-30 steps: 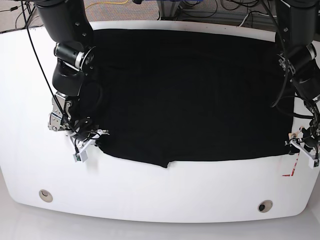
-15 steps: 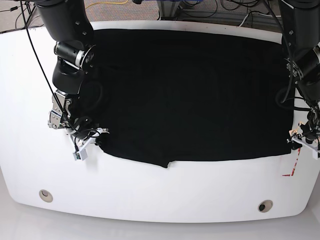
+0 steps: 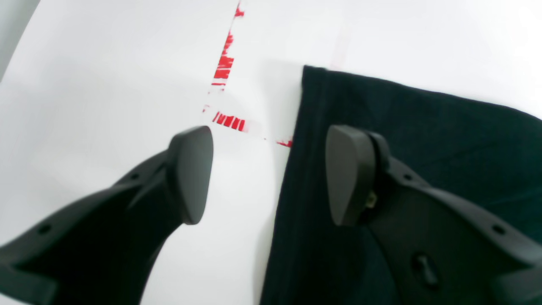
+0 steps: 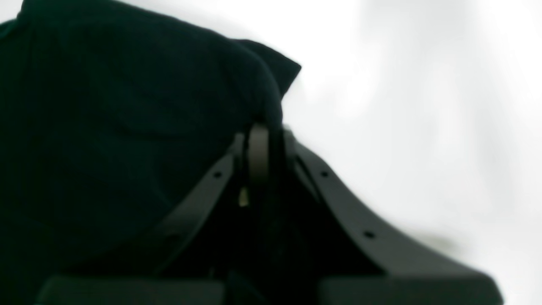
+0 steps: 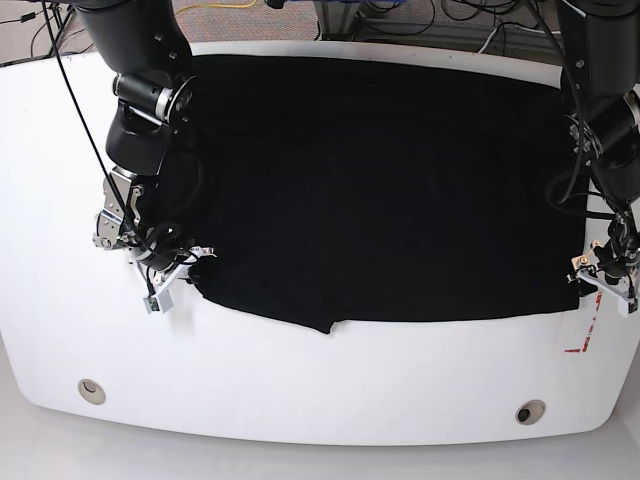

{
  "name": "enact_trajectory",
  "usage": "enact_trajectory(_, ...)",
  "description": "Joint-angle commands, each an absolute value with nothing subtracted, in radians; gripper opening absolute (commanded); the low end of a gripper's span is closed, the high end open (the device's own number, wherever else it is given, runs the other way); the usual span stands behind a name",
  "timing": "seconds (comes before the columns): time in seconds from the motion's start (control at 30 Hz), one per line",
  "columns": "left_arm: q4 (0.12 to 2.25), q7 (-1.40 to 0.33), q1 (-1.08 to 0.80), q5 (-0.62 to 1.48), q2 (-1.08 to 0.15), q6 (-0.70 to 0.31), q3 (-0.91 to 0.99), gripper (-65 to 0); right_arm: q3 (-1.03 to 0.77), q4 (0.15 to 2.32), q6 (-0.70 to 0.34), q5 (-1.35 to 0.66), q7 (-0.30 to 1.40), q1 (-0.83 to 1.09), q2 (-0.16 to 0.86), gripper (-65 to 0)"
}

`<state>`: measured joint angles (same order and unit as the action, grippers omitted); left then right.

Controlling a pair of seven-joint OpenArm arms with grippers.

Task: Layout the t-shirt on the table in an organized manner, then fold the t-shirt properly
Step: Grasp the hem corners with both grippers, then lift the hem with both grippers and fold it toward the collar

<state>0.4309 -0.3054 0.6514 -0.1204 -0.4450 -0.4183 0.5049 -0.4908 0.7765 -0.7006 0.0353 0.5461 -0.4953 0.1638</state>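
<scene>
T-shirt [image 5: 380,190] flat on table [image 5: 300,390] — right claw [image 4: 264,127] pinching it.

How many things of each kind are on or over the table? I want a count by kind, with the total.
T-shirt, black: 1
Grippers: 2, the left gripper and the right gripper
Grommet holes: 2, one hole and another hole
Red tape marking: 1
Total: 6
</scene>
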Motion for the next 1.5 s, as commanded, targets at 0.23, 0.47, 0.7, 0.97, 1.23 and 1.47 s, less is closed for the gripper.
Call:
enact_trajectory(0.23,0.444,-0.283,0.664,-0.108,-0.412,-0.424,0.453,-26.7,-0.49,0.888,-0.698,0.048,0.591,-0.478,0.177,-62.8)
enact_trajectory(0.47,0.444,-0.283,0.662,-0.108,-0.375,-0.424,0.452,-26.7,-0.49,0.891,-0.698,0.048,0.593,-0.473,0.177,-62.8)
enact_trajectory(0.7,0.444,-0.286,0.662,-0.108,-0.369,-0.424,0.452,-26.7,-0.49,0.894,-0.698,0.048,0.593,-0.453,0.177,-62.8)
enact_trajectory(0.97,0.444,-0.288,0.662,-0.108,-0.343,-0.424,0.45,-26.7,-0.49,0.894,-0.698,0.048,0.593,-0.449,0.179,-62.8)
enact_trajectory(1.23,0.446,-0.288,0.664,-0.11,-0.312,-0.424,0.45,-31.1,-0.49,0.894,-0.698,0.05,0.593,-0.449,0.179,-62.8)
enact_trajectory(1.47,0.449,-0.283,0.648,-0.11,-0.312,-0.423,0.45,-61.0,-0.49,0.894,-0.698,0.054,0.593,-0.449,0.182,-62.8)
